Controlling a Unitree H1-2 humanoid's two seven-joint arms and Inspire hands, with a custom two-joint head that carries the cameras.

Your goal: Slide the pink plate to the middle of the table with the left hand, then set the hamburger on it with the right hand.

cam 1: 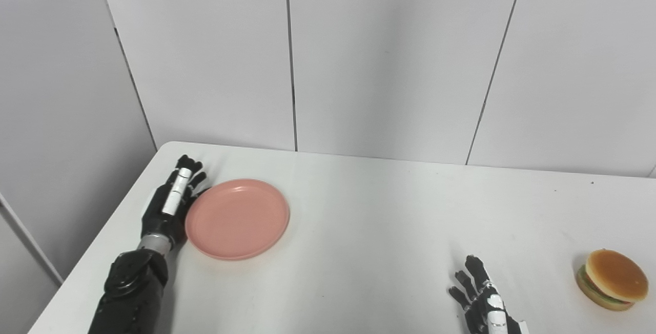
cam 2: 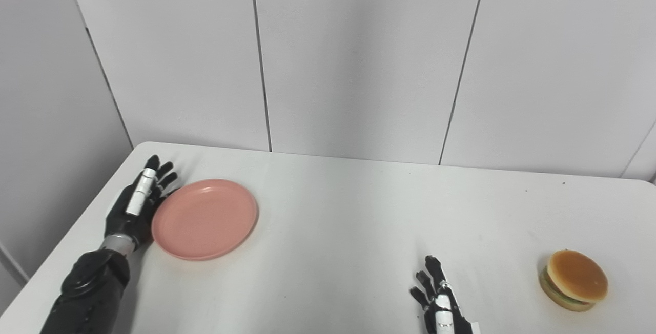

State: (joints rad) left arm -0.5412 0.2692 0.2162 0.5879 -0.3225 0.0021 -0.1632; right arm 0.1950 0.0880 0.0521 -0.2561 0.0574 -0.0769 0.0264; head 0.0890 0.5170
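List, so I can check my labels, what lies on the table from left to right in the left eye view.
Black left hand → round pink plate → black right hand → hamburger with tan bun.

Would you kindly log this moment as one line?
left hand: open, against pink plate | right hand: open, idle | hamburger: untouched

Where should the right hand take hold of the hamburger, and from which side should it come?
Probably around the middle of the hamburger, thumb and fingers on opposite sides below the domed top bun, coming from above. The bun tilts, so a top press may slip. The right hand lies open to its left.
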